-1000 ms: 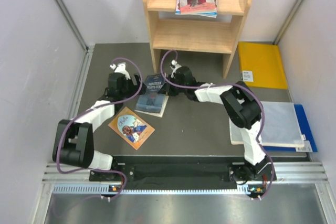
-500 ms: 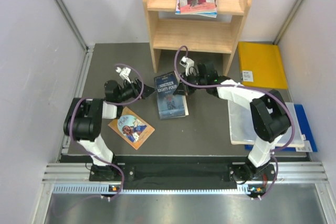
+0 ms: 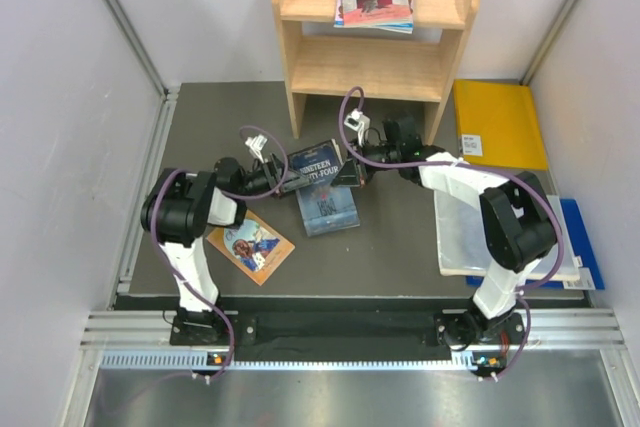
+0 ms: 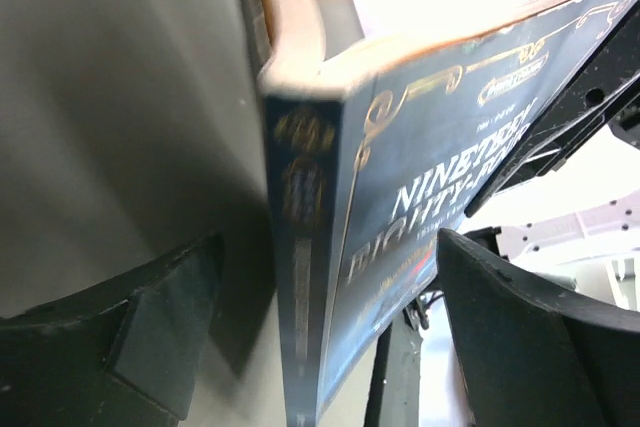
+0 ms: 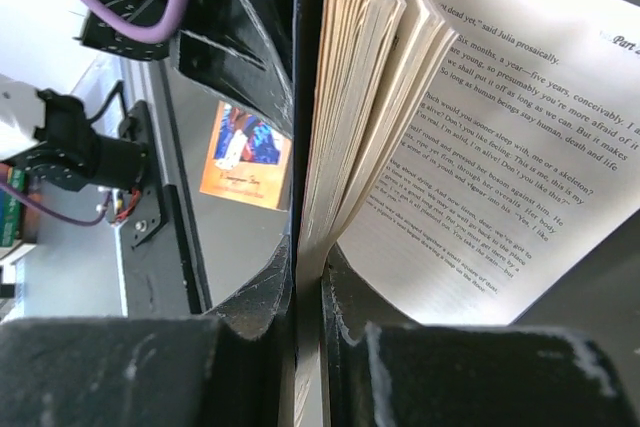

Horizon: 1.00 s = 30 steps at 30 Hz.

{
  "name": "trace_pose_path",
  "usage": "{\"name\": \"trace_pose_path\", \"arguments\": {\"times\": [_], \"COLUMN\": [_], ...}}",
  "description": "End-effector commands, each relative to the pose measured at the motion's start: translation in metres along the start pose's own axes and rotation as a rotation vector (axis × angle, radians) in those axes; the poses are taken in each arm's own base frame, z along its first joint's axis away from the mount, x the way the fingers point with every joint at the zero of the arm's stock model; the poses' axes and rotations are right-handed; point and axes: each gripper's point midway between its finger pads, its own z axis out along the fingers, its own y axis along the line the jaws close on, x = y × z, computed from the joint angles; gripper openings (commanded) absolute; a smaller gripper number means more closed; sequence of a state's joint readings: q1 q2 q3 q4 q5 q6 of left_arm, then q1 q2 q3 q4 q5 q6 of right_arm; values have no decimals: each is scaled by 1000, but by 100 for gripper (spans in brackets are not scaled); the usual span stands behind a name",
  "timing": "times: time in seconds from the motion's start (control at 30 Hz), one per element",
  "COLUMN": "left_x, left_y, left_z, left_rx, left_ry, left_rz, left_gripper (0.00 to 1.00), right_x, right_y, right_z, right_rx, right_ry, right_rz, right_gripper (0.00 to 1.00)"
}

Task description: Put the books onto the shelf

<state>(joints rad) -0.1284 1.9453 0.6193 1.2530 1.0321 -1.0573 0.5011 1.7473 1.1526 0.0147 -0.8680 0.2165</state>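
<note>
Blue "Nineteen Eighty-Four" (image 3: 327, 205) is in front of the shelf (image 3: 375, 67), pinched by my right gripper (image 3: 350, 175); the left gripper (image 3: 290, 182) has come back alongside. Left wrist: jaws wide, straddling its spine (image 4: 305, 277). Right wrist: fingers (image 5: 270, 297) clamp the cover while the pages (image 5: 450, 147) fan loose, so I'd steady it before shelving.

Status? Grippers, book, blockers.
Right gripper shut on dark blue "Nineteen Eighty-Four" paperback, pages splayed open. Left gripper open, fingers either side of its spine. Pale wooden shelf lower tier bare, nothing in between.
</note>
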Motion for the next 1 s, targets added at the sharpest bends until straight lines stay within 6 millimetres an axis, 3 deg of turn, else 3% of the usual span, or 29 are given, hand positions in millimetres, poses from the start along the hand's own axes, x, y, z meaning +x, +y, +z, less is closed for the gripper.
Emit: {"name": "trace_pose_path", "arguments": {"times": [0.0,0.03,0.07,0.17,0.23,0.33,0.4,0.47,0.53,0.57,0.6,0.73,0.8,0.83,0.87,0.9,0.93,0.97], "left_x": [-22,-24,-19,-16,-18,-26,-34,-38,-52,-53,-64,-81,-89,-89,-90,-93,-92,-90], "left_y": [-68,-71,-74,-82,-89,-101,-117,-115,-135,-127,-146,-170,-184,-188,-194,-196,-198,-199], "left_z": [15,19,25,36,37,33,30,31,29,30,27,21,18,17,16,15,17,17], "left_rx": [251,262,277,312,322,310,307,242,215,153,151,97,94,99,104,99,102,104], "left_ry": [-70,-65,-48,-22,-36,-54,-70,-51,-69,-53,-79,-123,-164,-172,-187,-210,-219,-228], "left_rz": [379,382,378,363,361,377,449,427,535,490,581,630,643,647,649,651,650,641], "left_gripper": [79,71,48,0,0,0,0,0,0,0,0,0,0,0,0,0,0,0], "right_x": [-49,-49,-48,-46,-43,-41,-39,-45,-37,-47,-36,-40,-31,-42,-25,-24,-36,-19], "right_y": [47,48,49,49,38,17,9,11,1,9,1,19,18,33,25,29,44,35], "right_z": [-9,-8,-8,-7,-7,-15,-27,-40,-51,-61,-67,-96,-103,-113,-113,-116,-125,-125], "right_rx": [-146,-147,-148,-131,-57,98,181,219,289,301,343,363,363,322,332,299,234,239], "right_ry": [-110,-107,-106,-103,-98,-113,-139,-194,-227,-283,-300,-490,-575,-661,-676,-721,-809,-831], "right_rz": [-184,-181,-180,-175,-156,-141,-146,-163,-118,-135,-83,-13,92,86,147,230,217,272], "right_gripper": [0,0,0,1,6,28,46,65,80,93,99,100,100,100,100,100,100,100]}}
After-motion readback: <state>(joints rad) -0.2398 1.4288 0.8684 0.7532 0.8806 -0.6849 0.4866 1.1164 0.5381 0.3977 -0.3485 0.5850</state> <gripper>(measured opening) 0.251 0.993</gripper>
